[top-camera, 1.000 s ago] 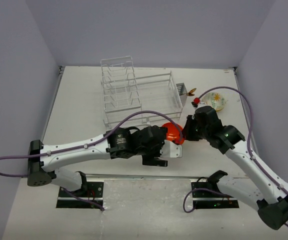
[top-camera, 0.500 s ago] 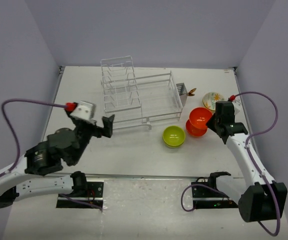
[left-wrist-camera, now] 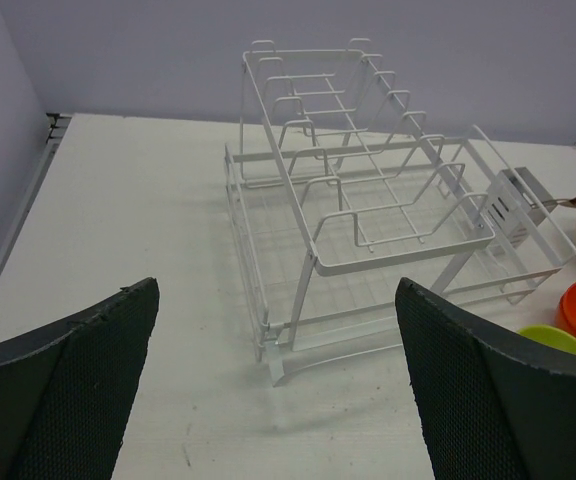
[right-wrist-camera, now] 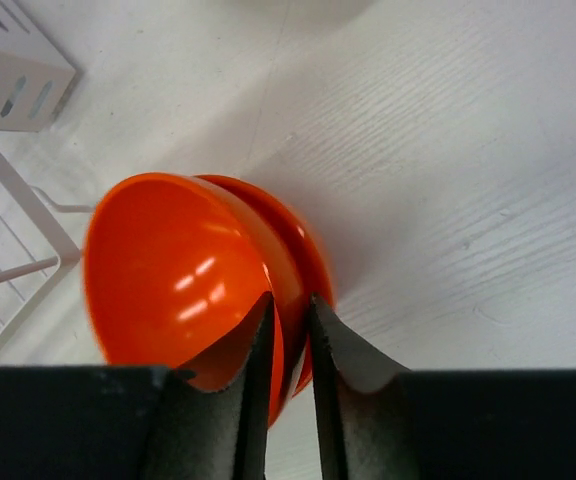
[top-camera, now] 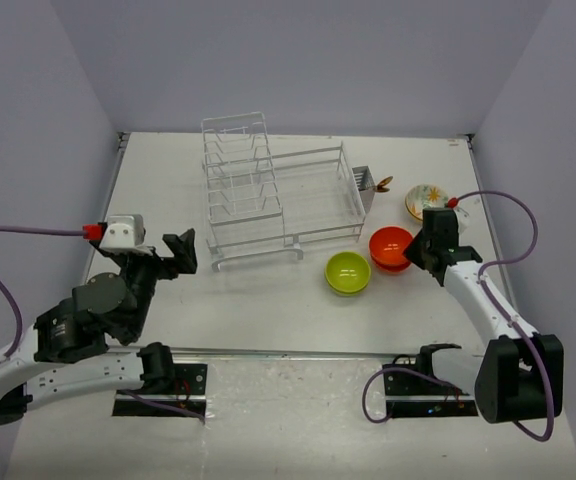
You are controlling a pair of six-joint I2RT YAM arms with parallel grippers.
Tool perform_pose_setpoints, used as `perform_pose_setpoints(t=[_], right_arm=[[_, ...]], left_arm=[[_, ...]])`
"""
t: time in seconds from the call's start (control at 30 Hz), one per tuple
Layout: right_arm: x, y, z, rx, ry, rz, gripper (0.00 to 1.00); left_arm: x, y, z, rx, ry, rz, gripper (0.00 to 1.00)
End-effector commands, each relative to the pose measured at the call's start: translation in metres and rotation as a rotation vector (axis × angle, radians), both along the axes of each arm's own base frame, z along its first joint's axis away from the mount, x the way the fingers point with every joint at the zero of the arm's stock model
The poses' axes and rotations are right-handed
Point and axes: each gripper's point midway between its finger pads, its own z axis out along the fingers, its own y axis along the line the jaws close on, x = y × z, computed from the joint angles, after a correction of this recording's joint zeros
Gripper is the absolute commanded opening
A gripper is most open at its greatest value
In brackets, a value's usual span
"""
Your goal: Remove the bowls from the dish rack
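The white wire dish rack (top-camera: 278, 195) stands at the back middle with no bowls in it. Two orange-red bowls (top-camera: 390, 247) sit nested on the table right of it. A lime-green bowl (top-camera: 348, 271) lies beside them, and a flower-patterned bowl (top-camera: 426, 200) behind. My right gripper (right-wrist-camera: 290, 300) straddles the rim of the upper orange-red bowl (right-wrist-camera: 168, 280), one finger inside and one outside. Its jaws are narrowly apart, with a slit showing beside the rim. My left gripper (left-wrist-camera: 273, 290) is wide open with nothing in it, hovering left of the rack (left-wrist-camera: 368, 200).
A small cutlery basket (top-camera: 363, 185) hangs on the rack's right end, with a utensil sticking out. Grey walls close in the table on the left, right and back. The right arm's cable loops to the right of the flower-patterned bowl.
The left arm has drawn back from the middle to the left side. The right gripper has lowered the orange-red bowl into the other orange-red one, and its jaws have parted slightly.
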Motion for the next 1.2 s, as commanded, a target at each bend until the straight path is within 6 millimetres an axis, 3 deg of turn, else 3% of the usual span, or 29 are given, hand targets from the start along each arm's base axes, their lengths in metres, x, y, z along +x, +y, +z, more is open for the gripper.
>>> perform_pose_setpoints(t=[0.0, 0.03, 0.07, 0.1, 0.23, 0.37, 0.43, 0.47, 0.53, 0.57, 0.6, 0.67, 0.7, 0.83, 0.87, 1.03, 1.17], right_arm=[[0.017, 0.004, 0.013, 0.029, -0.083, -0.002, 0.22], [0.015, 0.004, 0.014, 0.031, -0.079, -0.002, 0.28], [0.014, 0.003, 0.018, 0.031, -0.091, -0.003, 0.47], [0.012, 0.003, 0.021, 0.03, -0.093, -0.006, 0.52], [0.006, -0.004, 0.05, 0.005, -0.151, -0.021, 0.6], [-0.003, -0.006, 0.096, -0.002, -0.242, -0.017, 0.73], [-0.011, -0.005, 0.131, -0.014, -0.305, 0.018, 0.85], [-0.015, -0.005, 0.126, -0.024, -0.283, 0.028, 0.85], [-0.019, 0.001, 0.153, -0.025, -0.322, 0.087, 0.97], [-0.027, 0.003, 0.154, -0.034, -0.294, 0.127, 0.99], [-0.032, 0.01, 0.176, -0.02, -0.338, 0.172, 0.99], [-0.043, 0.011, 0.198, -0.041, -0.366, 0.208, 0.99], [-0.051, 0.01, 0.208, -0.053, -0.392, 0.222, 0.99], [-0.076, -0.002, 0.245, -0.155, -0.461, 0.242, 0.99], [-0.081, -0.004, 0.262, -0.174, -0.501, 0.236, 0.99], [-0.11, -0.023, 0.289, -0.284, -0.584, 0.201, 0.99], [-0.119, -0.016, 0.288, -0.274, -0.636, 0.24, 0.99]], left_arm=[[0.004, -0.006, 0.003, -0.009, 0.001, 0.031, 1.0], [0.005, -0.011, 0.001, 0.004, 0.005, 0.024, 1.0], [0.006, -0.013, 0.001, 0.006, 0.005, 0.024, 1.0], [0.006, -0.015, 0.001, 0.008, 0.006, 0.022, 1.0], [0.01, -0.034, -0.002, 0.028, 0.027, -0.004, 1.0], [0.02, -0.051, 0.001, 0.04, 0.049, 0.004, 1.0], [0.035, -0.058, 0.01, 0.028, 0.05, 0.008, 1.0], [0.043, -0.06, 0.013, 0.019, 0.054, 0.005, 1.0], [0.065, -0.057, 0.021, -0.007, 0.071, 0.014, 1.0], [0.072, -0.053, 0.024, -0.016, 0.074, 0.032, 1.0], [0.086, -0.043, 0.028, -0.032, 0.08, 0.069, 1.0], [0.095, -0.028, 0.028, -0.041, 0.102, 0.115, 1.0], [0.1, -0.007, 0.029, -0.057, 0.099, 0.175, 1.0], [0.104, 0.047, 0.021, -0.079, 0.104, 0.277, 1.0], [0.104, 0.067, 0.017, -0.086, 0.109, 0.328, 1.0], [0.079, 0.079, -0.004, -0.085, 0.129, 0.314, 1.0], [0.045, 0.091, -0.013, -0.102, 0.076, 0.341, 1.0]])
